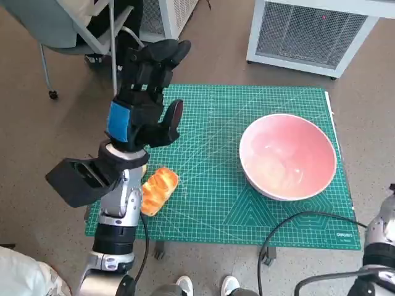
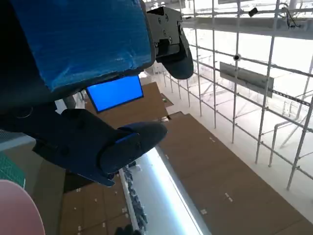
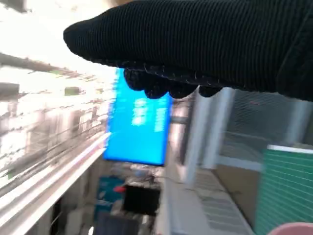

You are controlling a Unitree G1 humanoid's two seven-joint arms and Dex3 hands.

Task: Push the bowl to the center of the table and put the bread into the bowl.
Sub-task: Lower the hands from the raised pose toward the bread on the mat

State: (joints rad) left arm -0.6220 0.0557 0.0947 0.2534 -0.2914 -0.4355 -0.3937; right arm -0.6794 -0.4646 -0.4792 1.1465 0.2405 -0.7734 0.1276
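With the left robot hand [image 1: 146, 92] raised, empty, fingers apart, a careless descent could knock the bread [image 1: 158, 190] off the bench's [image 1: 210, 203] near-left edge before the bowl [image 1: 288, 156] moves.

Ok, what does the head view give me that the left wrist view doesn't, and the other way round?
Only the head view shows the bread lying on the green cutting mat by the left forearm, the whole pink bowl on the mat's right side, and the floor around. Only the left wrist view shows the room above: a blue screen and metal scaffolding. Both show the left hand, raised with nothing in it, and the bowl, though the wrist view catches only a sliver of its rim.
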